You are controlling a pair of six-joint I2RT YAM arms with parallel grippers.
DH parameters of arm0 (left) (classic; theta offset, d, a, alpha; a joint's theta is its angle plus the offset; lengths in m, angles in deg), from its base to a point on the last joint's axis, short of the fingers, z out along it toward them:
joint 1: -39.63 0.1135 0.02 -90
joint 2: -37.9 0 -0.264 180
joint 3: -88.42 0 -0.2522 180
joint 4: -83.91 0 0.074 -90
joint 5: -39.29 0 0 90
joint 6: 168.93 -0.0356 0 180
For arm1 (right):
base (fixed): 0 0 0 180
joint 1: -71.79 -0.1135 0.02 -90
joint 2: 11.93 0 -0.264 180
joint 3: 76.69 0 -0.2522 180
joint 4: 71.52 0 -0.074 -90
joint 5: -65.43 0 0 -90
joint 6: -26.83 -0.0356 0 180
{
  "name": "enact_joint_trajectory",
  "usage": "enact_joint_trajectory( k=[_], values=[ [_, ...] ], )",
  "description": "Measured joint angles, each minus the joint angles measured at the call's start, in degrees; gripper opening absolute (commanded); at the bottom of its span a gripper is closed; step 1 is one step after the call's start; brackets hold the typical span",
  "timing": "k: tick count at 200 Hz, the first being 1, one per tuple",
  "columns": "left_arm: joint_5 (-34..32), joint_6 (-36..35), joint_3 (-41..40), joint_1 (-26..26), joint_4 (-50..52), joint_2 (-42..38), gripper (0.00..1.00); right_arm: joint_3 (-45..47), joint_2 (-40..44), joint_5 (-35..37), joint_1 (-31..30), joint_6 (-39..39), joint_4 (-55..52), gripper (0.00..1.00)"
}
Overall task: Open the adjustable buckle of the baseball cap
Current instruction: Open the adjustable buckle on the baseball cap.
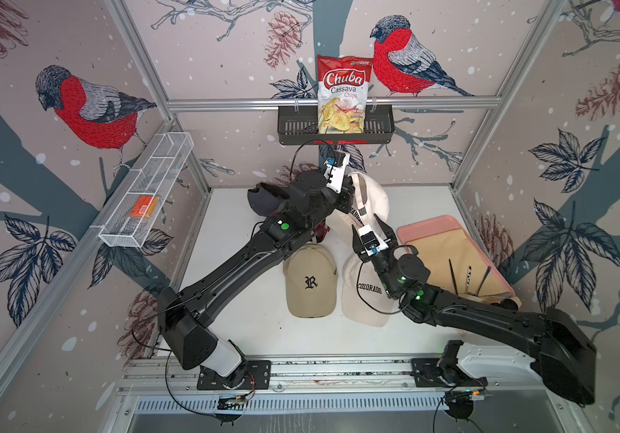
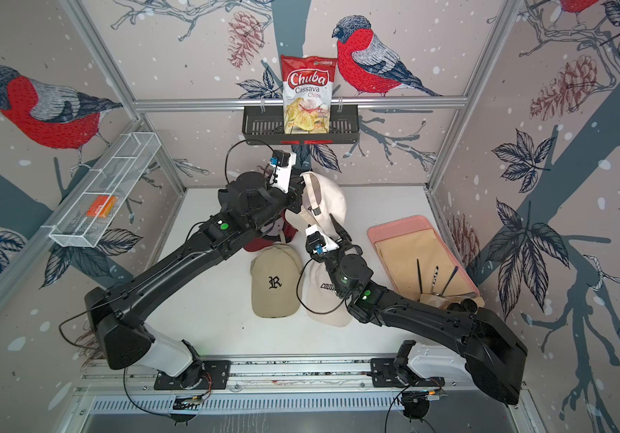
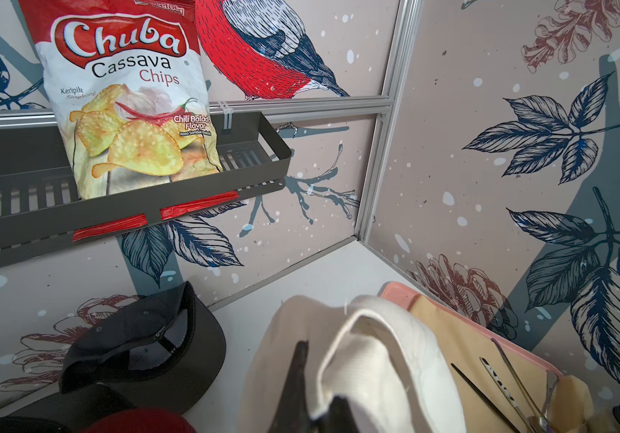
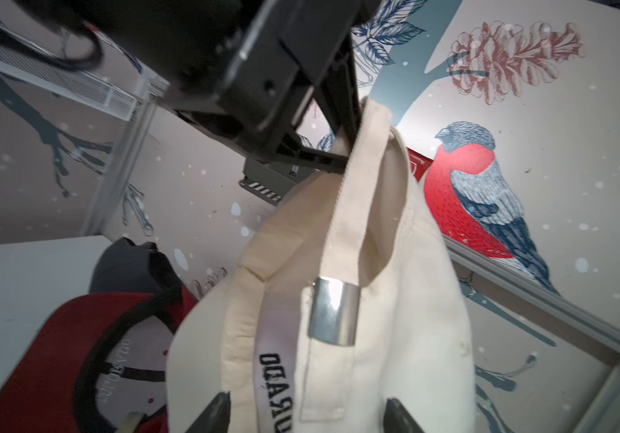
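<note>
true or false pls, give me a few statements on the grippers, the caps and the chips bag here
1. The left gripper is shut on the raised cream cap. True.
2. The right gripper is shut on the buckle. False: it is open and not touching the buckle.
3. The chips bag stands in the black basket. True.
4. The tan cap lies in the black basket. False: it lies on the table.

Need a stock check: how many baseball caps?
5: cream cap held by left gripper; tan cap, Colorado cap in front; black cap at back; red cap under left arm. Others may hide.
</note>
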Motion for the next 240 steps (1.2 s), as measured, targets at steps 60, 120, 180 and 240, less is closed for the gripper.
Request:
enact_joint_trajectory(
  k=[60, 120, 180, 240],
  values=[
    [0.0, -0.04, -0.2, -0.04, 0.07, -1.4, 0.0, 2.25, 1.2, 6.14, 0.11, 1.38, 8.07, 0.46],
    [0.15, -0.04, -1.55, -0.04, 0.17, -2.27, 0.0, 2.69, 4.09, 5.7, 1.46, -1.29, 7.26, 0.18],
    [3.19, -0.04, -6.67, 0.66, 0.07, -4.11, 0.02, 4.31, 9.92, 4.04, 2.86, -8.15, 3.08, 0.0],
    [9.46, 0.83, -13.33, 0.74, -0.42, -5.68, 0.38, 1.68, 13.9, 0.15, 7.43, -16.09, -7.06, 0.0]
  ],
)
